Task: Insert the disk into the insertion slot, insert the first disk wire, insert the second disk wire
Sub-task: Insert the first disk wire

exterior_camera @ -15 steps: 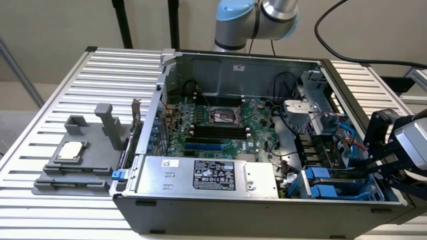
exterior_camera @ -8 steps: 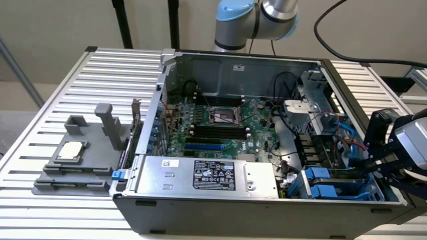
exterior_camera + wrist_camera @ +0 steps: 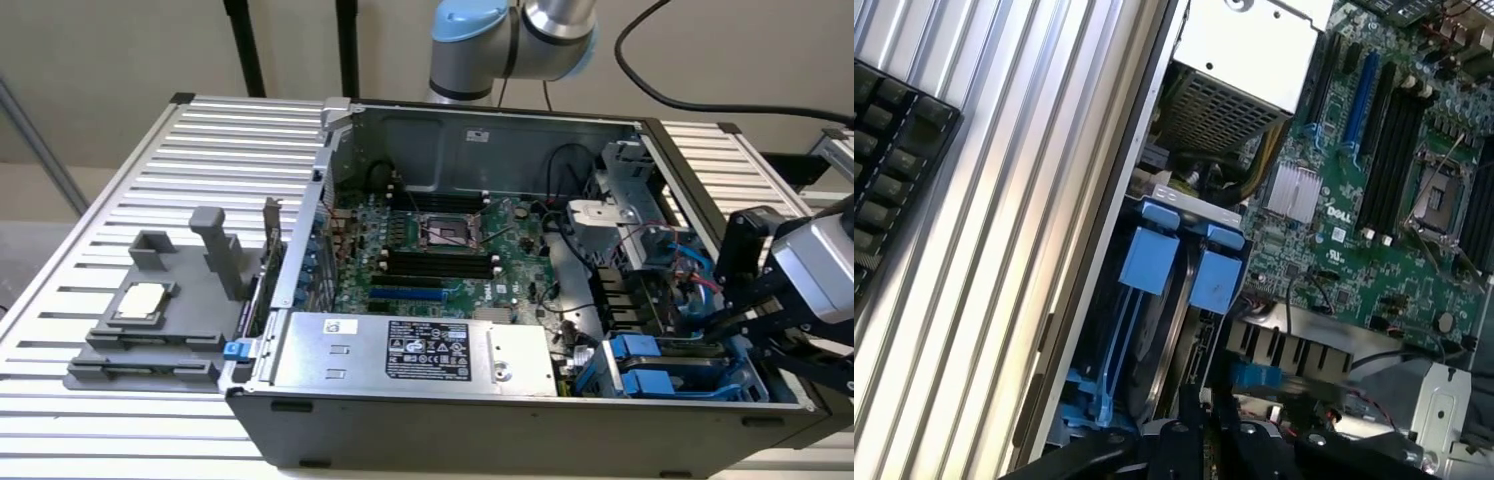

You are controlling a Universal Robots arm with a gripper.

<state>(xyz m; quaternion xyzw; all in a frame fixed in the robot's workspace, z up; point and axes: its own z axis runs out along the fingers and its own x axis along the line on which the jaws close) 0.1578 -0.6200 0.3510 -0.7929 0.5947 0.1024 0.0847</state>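
The disk (image 3: 1154,345) lies edge-on in its blue carrier frame (image 3: 1106,375), seated in the insertion slot (image 3: 667,378) of the grey drive cage at the case's front corner, on the exterior view's right. Two blue tabs (image 3: 1152,258) close the cage's bays. My gripper (image 3: 731,338) hangs over the cage's outer end, its black fingers (image 3: 1179,440) drawn together. I cannot tell whether they pinch anything. A blue connector (image 3: 1259,378) sits just beside them, and thin blue wires (image 3: 694,268) run above the cage.
A silver box with a black label (image 3: 414,350) fills the case's front. The motherboard (image 3: 441,250) lies behind it. A grey fixture (image 3: 147,310) stands on the slatted table at the exterior view's left. A black ribbed object (image 3: 894,170) lies outside the case wall.
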